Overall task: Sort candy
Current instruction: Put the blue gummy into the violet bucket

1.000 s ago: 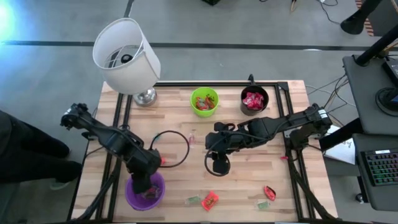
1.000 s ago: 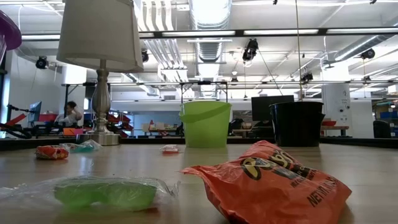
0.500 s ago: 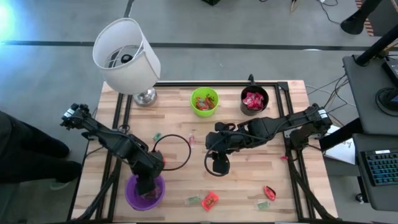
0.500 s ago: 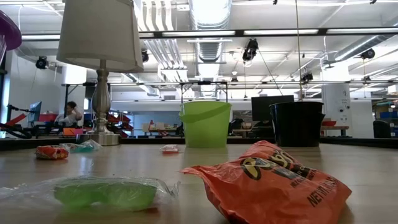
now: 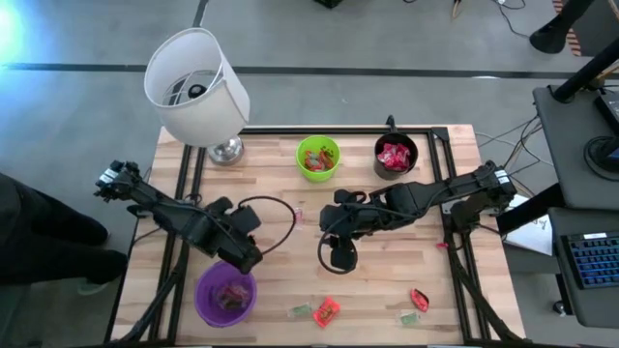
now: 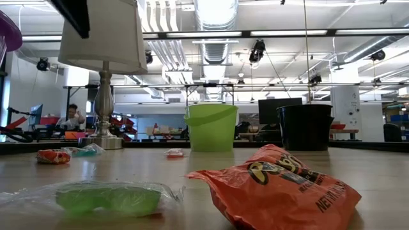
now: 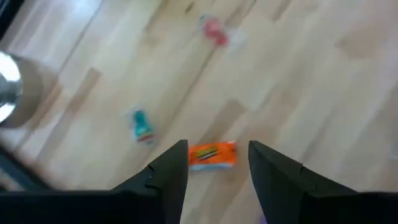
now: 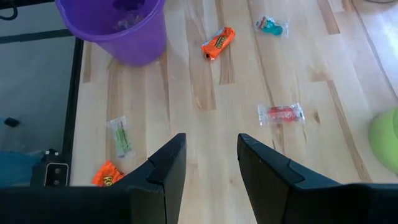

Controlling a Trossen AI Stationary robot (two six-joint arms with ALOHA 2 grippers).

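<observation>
The candy lies scattered on the wooden table (image 5: 387, 290). An orange packet (image 7: 212, 154), a teal sweet (image 7: 142, 126) and a red sweet (image 7: 214, 31) show past my left gripper. That gripper (image 5: 248, 257) hovers open just beyond the purple cup (image 5: 225, 295), which holds several sweets. My right gripper (image 5: 338, 255) hangs open over the table's middle, holding nothing (image 8: 211, 149). Near the front edge lie a green sweet (image 6: 105, 198) and an orange packet (image 6: 281, 188), with a red sweet (image 5: 419, 298) toward the right.
A green cup (image 5: 318, 158) and a black cup (image 5: 395, 156), both with sweets inside, stand at the far side. A lamp (image 5: 196, 87) stands at the far left corner. A black cable loop (image 5: 271, 232) lies between the arms.
My left gripper has moved away from above the purple cup and drawn back toward the far edge and a little right. It now hangs beside the cup's far rim. A dark part of that arm has come into the top left of the low view.
</observation>
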